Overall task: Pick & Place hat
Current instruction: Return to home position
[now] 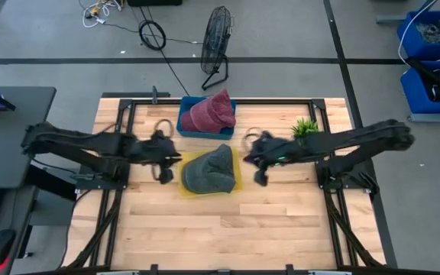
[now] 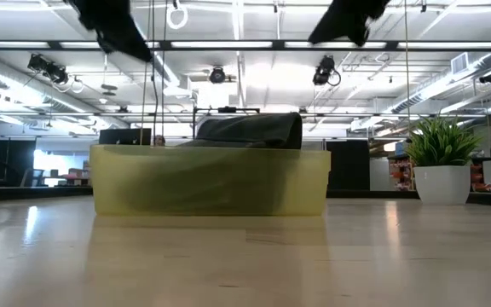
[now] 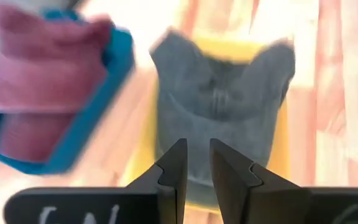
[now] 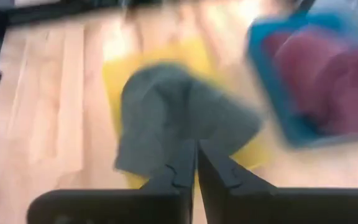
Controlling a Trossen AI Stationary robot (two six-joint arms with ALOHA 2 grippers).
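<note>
A grey hat [image 1: 211, 169] lies in a yellow tray [image 1: 183, 188] at the table's middle, and its top rises above the tray's rim [image 2: 211, 152]. A dark red hat [image 1: 208, 113] fills a blue tray [image 1: 186, 131] just behind it. My left gripper [image 1: 176, 158] hovers above the table beside the yellow tray's left side. In the left wrist view its fingers [image 3: 178, 163] stand a narrow gap apart with nothing between them. My right gripper [image 1: 248, 159] hovers off the tray's right side. Its fingers [image 4: 188, 163] are together and hold nothing.
A potted plant [image 1: 305, 127] stands at the far right of the table, beside my right arm. Bare wood lies between the yellow tray and the table's near edge [image 1: 220, 263]. On the floor behind the table stands a fan [image 1: 217, 38].
</note>
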